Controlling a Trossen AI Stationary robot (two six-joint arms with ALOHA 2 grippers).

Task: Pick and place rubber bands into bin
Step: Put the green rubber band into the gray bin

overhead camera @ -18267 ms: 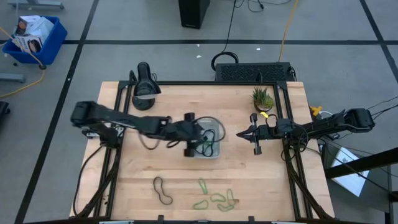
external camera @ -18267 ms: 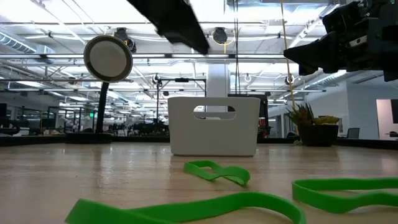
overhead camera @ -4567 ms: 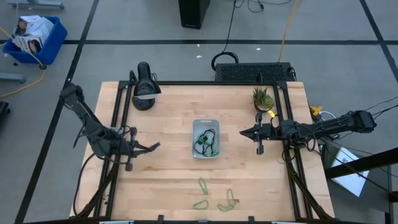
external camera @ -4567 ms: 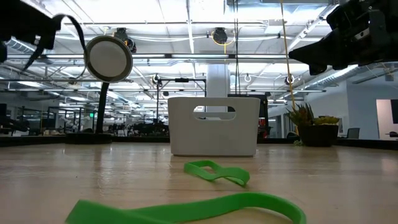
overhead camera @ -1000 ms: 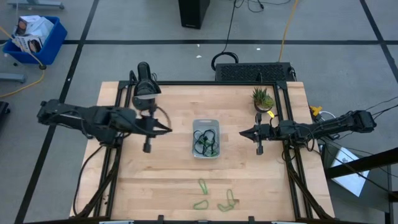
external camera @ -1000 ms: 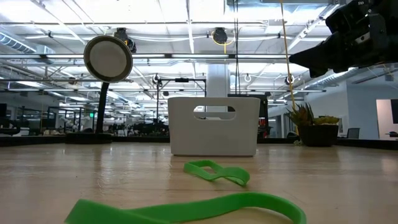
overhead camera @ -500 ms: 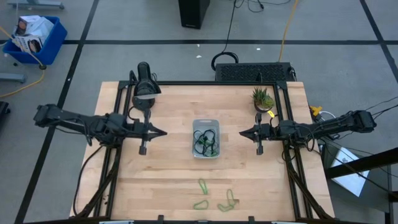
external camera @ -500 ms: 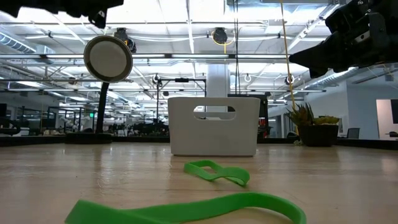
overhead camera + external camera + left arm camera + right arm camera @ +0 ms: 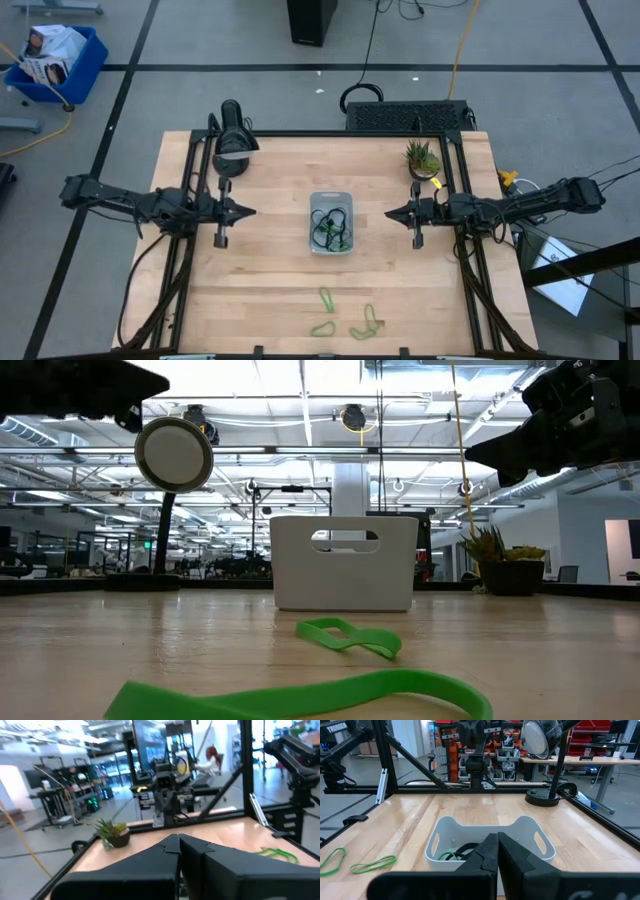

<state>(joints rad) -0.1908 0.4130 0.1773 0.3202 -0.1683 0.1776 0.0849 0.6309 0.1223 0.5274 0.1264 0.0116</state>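
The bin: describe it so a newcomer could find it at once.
Start at the wooden table and look to its middle, between the two arms. The bin is the small pale rectangular tray with rounded corners there. It alone holds tangled dark and green rubber bands; the other green bands lie loose near the front edge.

Grey floor (image 9: 200, 40) crossed by dark tape lines. Wooden bench (image 9: 280, 290) in the middle, inside a black frame. At ten o'clock, a blue crate (image 9: 55, 62); at twelve, a black box (image 9: 311, 20). Small potted plant (image 9: 422, 158) at two o'clock. Bright ceiling lights (image 9: 300, 380) and a white pillar (image 9: 350, 490) behind.
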